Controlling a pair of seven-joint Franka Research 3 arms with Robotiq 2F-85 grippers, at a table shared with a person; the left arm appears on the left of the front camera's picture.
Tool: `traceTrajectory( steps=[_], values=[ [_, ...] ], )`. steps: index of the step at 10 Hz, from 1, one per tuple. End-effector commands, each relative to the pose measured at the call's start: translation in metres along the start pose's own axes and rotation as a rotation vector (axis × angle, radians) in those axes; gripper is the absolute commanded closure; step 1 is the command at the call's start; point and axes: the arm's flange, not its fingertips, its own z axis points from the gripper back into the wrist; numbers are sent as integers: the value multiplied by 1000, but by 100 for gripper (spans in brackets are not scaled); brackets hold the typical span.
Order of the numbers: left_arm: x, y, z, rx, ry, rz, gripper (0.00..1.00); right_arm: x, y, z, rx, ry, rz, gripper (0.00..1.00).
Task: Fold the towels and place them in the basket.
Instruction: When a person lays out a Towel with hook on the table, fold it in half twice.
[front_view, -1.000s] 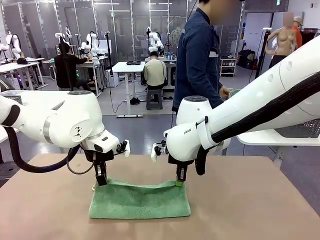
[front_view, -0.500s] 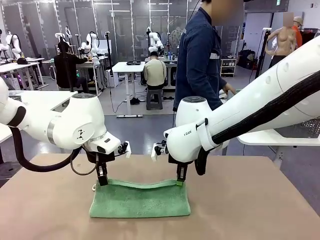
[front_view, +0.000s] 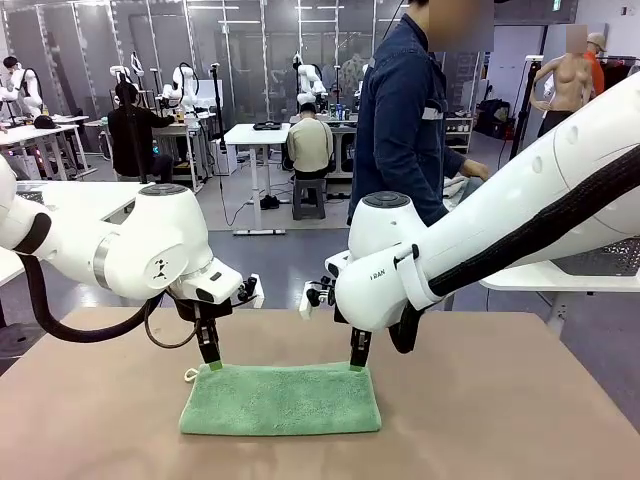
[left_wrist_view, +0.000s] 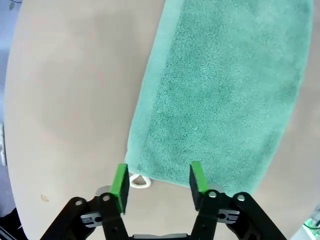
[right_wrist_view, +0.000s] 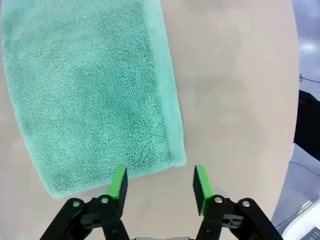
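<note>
A mint green towel (front_view: 280, 398) lies folded flat on the table, a small white loop (front_view: 190, 375) at its far left corner. My left gripper (front_view: 211, 362) hovers open just above that corner, nothing between its green pads (left_wrist_view: 120, 181); the towel (left_wrist_view: 220, 95) and loop (left_wrist_view: 139, 181) lie below them. Over the far right corner my right gripper (front_view: 357, 364) also stands open and holds nothing, its pads (right_wrist_view: 118, 182) apart above the towel (right_wrist_view: 90, 95). The basket is out of view.
The brown table (front_view: 500, 410) is bare to either side of the towel. A person in a dark blue jacket (front_view: 400, 120) stands at the far side, hands over a side table at the right.
Both grippers have opened and let go of the towel's far edge. That edge has dropped flat onto the lower layer. Both grippers have stayed at about the same height.
</note>
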Motion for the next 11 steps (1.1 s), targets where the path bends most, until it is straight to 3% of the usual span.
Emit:
traceTrajectory(
  steps=[1, 2, 3, 4, 9, 10, 11],
  values=[
    [-14, -15, 11, 40, -24, 22, 0, -6, 14, 7, -49, 10, -36, 0],
    [-19, -22, 16, 18, -41, -5, 0, -6, 19, 10, -40, -5, -25, 0],
    [-4, -2, 4, 11, -4, 4, 0, -7, 20, 11, -33, 11, -41, 12],
    [-4, -2, 4, 11, -4, 4, 0, -3, 7, 6, -16, 4, -14, 12],
    [-6, -6, 3, 6, -5, 6, 0, -2, 10, 7, -15, 5, -18, 12],
    [-12, 4, 31, 35, -100, 54, 0, -5, 7, 17, -41, 36, -139, 12],
    [-22, 4, 62, 72, -52, 59, 0, -6, 11, 16, -35, 49, -272, 12]
  ],
)
